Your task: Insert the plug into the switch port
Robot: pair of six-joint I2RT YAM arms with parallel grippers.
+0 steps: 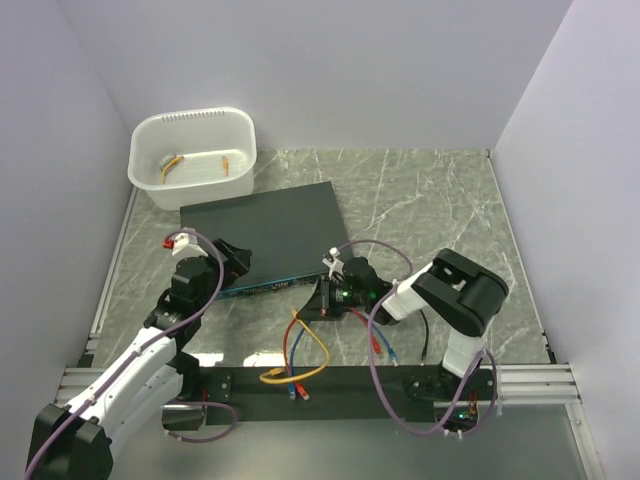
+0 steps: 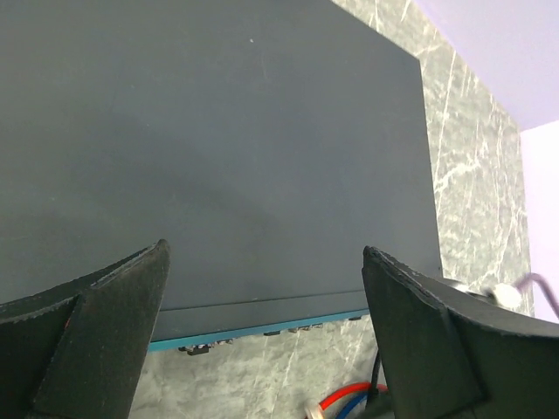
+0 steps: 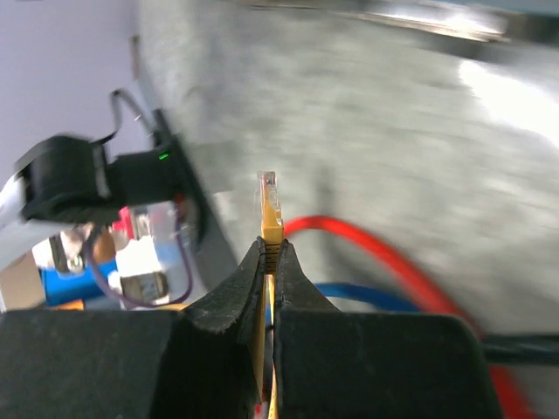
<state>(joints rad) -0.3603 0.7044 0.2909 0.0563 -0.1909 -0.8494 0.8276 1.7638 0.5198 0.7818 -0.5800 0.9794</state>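
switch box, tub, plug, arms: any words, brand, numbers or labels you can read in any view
No text can be read in any view.
black box, top: plain, no print shows.
teal face: any port markings are too small to read.
white tub: no label shows.
yellow plug: no marking shows.
pale patch at the left of the right wrist view: too blurred to read.

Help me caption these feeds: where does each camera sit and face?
Top external: above and behind the bases, looking down on the table, black box, white tub; both arms show.
Left wrist: on the left arm, looking over the box top to its teal face; open left gripper frames it.
Right wrist: on the right arm, looking along the shut right gripper at the yellow plug it holds.
Shared: top and left wrist both show the box.
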